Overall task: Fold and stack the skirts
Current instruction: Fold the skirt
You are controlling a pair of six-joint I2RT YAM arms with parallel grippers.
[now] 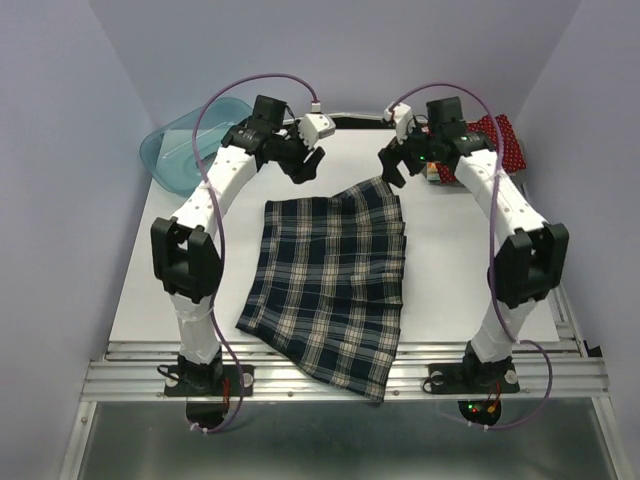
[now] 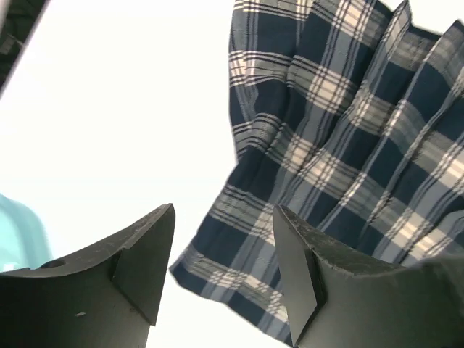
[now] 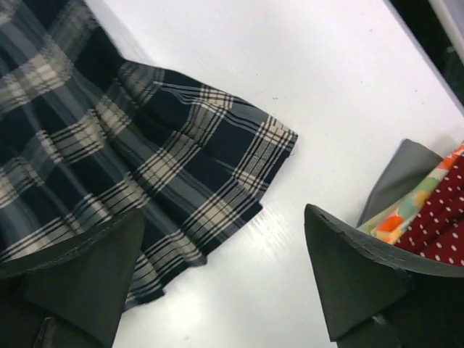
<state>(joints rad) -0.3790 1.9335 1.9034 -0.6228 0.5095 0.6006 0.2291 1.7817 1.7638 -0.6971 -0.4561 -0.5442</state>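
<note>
Plaid skirt (image 1: 330, 280): lying spread flat in the middle of the table (image 1: 170, 300), narrower end at the far side, wide hem reaching the near edge and hanging a little over it. Probably lying open like this for being folded first.

Left gripper (image 1: 308, 165): hovering high above the far left corner of the plaid skirt, fingers spread wide, gripping nothing. Looking ready for coming down on that corner.

Right gripper (image 1: 391, 168): hovering by the far right corner, fingers also spread apart, gripping nothing. Going by the right wrist view, sitting a bit off the cloth, partly over bare table.

Likely waiting at these two corners for pulling the far end toward the near hem.

Red dotted skirt (image 1: 503, 140) and floral skirt (image 3: 402, 210): lying at the far right of the table, touching each other, near the right gripper. Probably being kept out of the way until their turn.

Teal bin (image 1: 180, 150): sitting at the far left corner, playing no part.

Hard to see: most of the floral skirt, peeking out as only a small patch; part of the red dotted skirt, hiding behind the right arm; part of the teal bin, hiding behind the left arm; the very end of the plaid hem, dropping past the table edge.
</note>
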